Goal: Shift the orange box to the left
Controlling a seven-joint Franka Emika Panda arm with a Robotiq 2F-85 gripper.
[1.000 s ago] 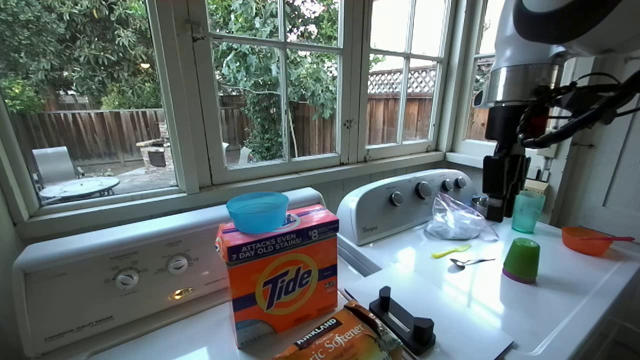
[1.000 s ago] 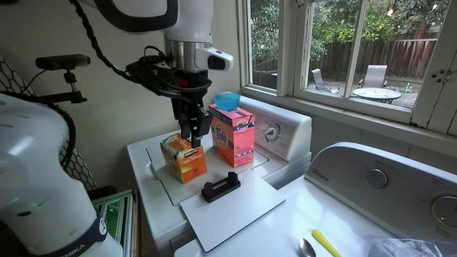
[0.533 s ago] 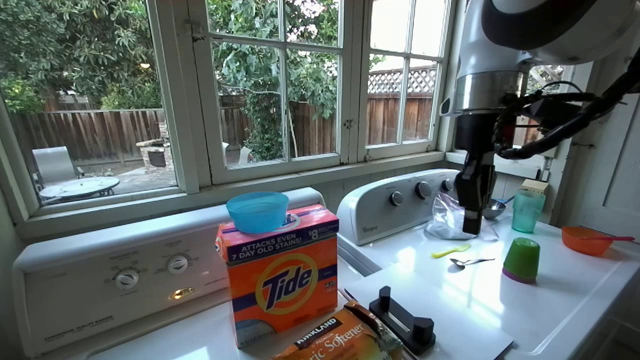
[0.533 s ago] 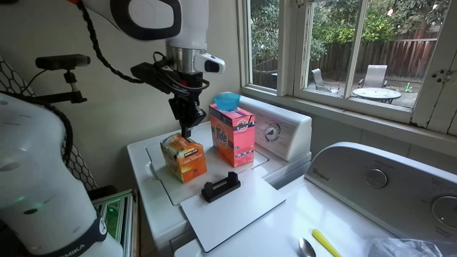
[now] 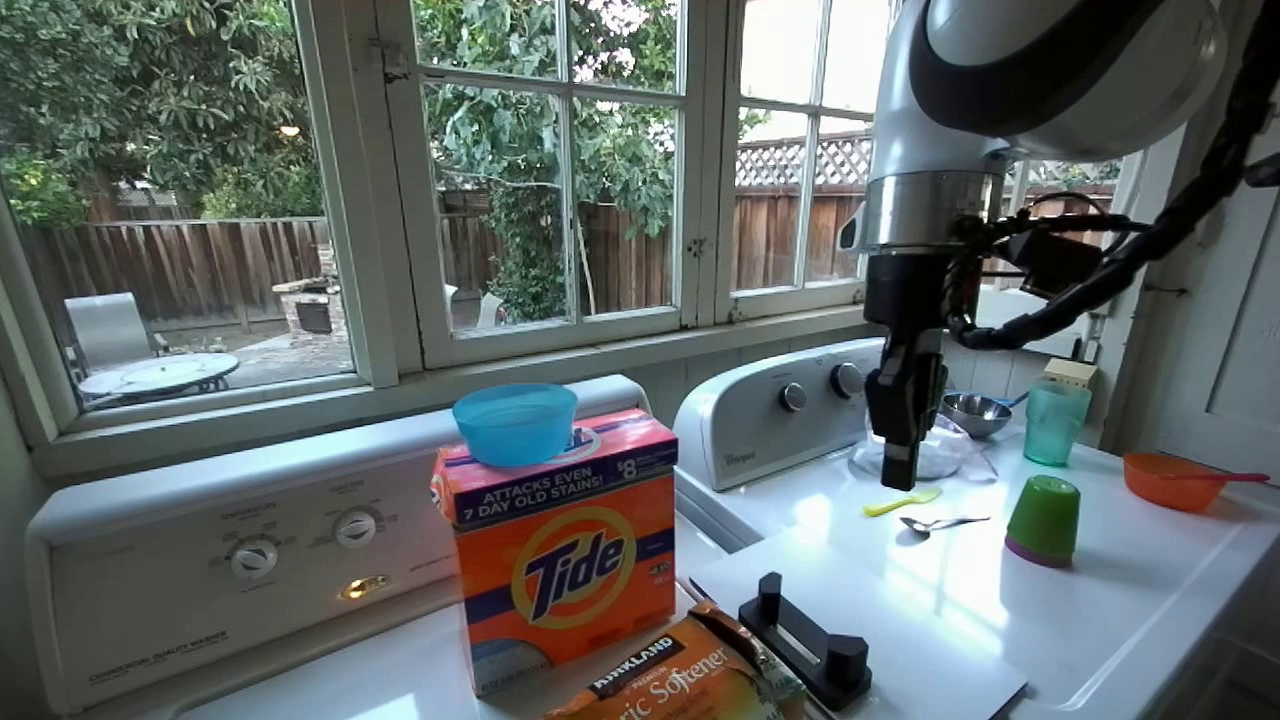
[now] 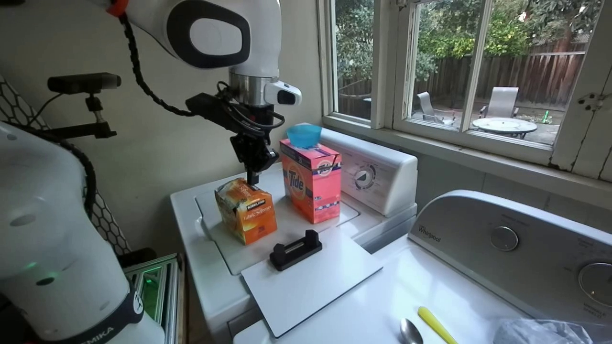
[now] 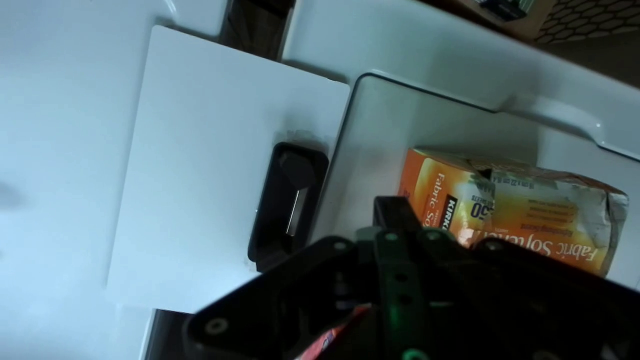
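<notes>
Tool [image 5: 899,474] narrow | right of centre in an exterior view | orange box [image 5: 572,575] upright, lower centre-left | blue bowl [image 5: 515,428] atop

A blue bowl [image 6: 304,136] partly obstructs the orange box [image 6: 313,188] from above; the softener carton [image 6: 246,215] stands before its front, though I see bare counter [image 6: 287,216] between them.

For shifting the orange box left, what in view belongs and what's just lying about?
Job: orange Tide box, gripper.
Lying about: blue bowl on the Tide box, Kirkland box, white board, spoon, yellow utensil, green cup, teal cup, orange bowl, plastic bag.
</notes>
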